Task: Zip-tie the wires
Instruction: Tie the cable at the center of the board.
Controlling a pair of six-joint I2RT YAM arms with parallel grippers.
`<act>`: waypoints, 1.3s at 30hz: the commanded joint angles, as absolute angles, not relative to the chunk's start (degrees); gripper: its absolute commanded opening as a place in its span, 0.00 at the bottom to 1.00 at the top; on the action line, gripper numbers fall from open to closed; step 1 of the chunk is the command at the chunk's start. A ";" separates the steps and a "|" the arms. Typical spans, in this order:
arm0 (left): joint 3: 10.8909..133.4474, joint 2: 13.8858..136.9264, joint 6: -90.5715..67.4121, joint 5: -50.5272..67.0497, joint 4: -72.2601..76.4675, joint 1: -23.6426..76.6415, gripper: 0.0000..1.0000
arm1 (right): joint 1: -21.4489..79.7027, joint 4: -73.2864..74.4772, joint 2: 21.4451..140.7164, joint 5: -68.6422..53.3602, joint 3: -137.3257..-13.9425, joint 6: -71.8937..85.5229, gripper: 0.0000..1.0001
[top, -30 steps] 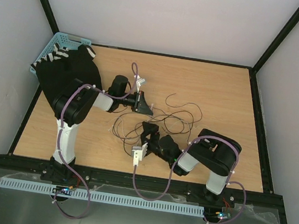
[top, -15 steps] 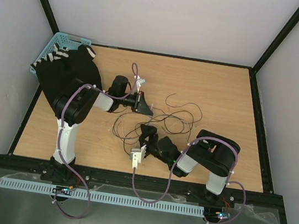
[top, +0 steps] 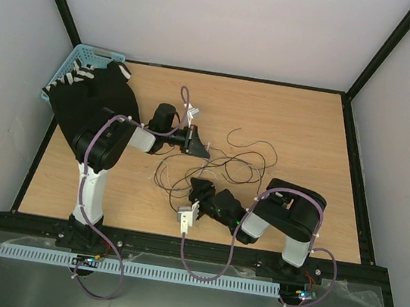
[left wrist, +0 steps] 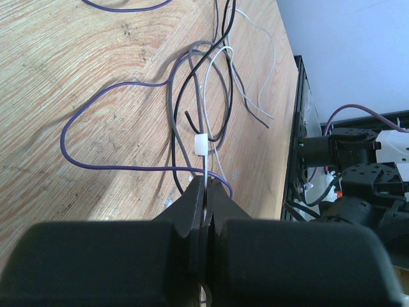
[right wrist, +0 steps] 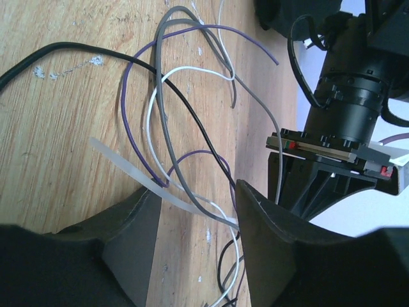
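The left gripper (left wrist: 206,189) is squeezed shut on the zip tie (left wrist: 200,145). The tie's small white head sits just past the tips, and its thin strip runs straight out ahead of them. In the right wrist view the tie's see-through tail lies slanted across the gap of the right gripper (right wrist: 195,204). Its loose end sticks out past one finger. That gripper's fingers stand apart and do not pinch it. The wires (right wrist: 77,45), purple, grey, white and black, loop through the same gap and curl out in front of both grippers on the table (top: 307,130). The left arm (top: 107,143) reaches low and sideways. The right arm (top: 288,211) is folded, and its gripper points toward the left one.
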State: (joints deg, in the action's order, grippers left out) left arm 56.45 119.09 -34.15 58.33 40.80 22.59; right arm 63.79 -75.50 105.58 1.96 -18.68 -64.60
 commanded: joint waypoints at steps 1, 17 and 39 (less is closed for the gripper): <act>57.92 120.06 -34.19 59.68 41.40 22.68 0.00 | 64.26 -74.97 106.33 1.53 -18.98 -63.10 0.55; 57.75 119.72 -33.95 60.12 41.37 22.68 0.00 | 64.19 -67.60 101.54 -0.49 -20.42 -53.76 0.00; 55.95 116.44 -32.09 60.88 41.35 23.09 0.00 | 47.97 -34.33 92.56 -32.13 -31.39 -25.58 0.00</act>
State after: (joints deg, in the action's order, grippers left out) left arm 56.47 119.02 -33.63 59.57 40.66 22.87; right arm 51.29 -40.23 94.78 -22.13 -30.35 -33.50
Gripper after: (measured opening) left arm 0.004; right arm 0.024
